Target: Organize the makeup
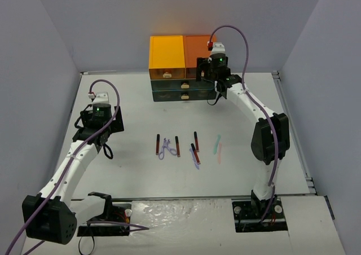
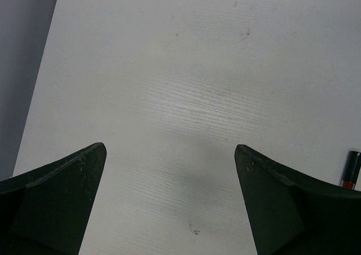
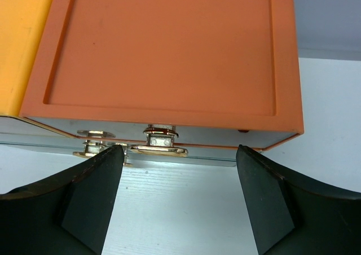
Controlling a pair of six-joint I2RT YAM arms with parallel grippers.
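handle (image 3: 159,149) of the orange drawer box (image 3: 169,52) sits at twelve o'clock from the right gripper (image 3: 179,153), bar running nine-to-three, jaws spread wide and empty.

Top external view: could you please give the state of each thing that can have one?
Orange-and-dark drawer box: drawers look shut.
Left gripper: open, empty, above the white table.
Right gripper: open, empty, facing the box's gold handle.
Red-black pencils: lying flat on the table.
Purple scissor-like curler: lying flat between two pencils.
Mint stick, pink stick: lying side by side.
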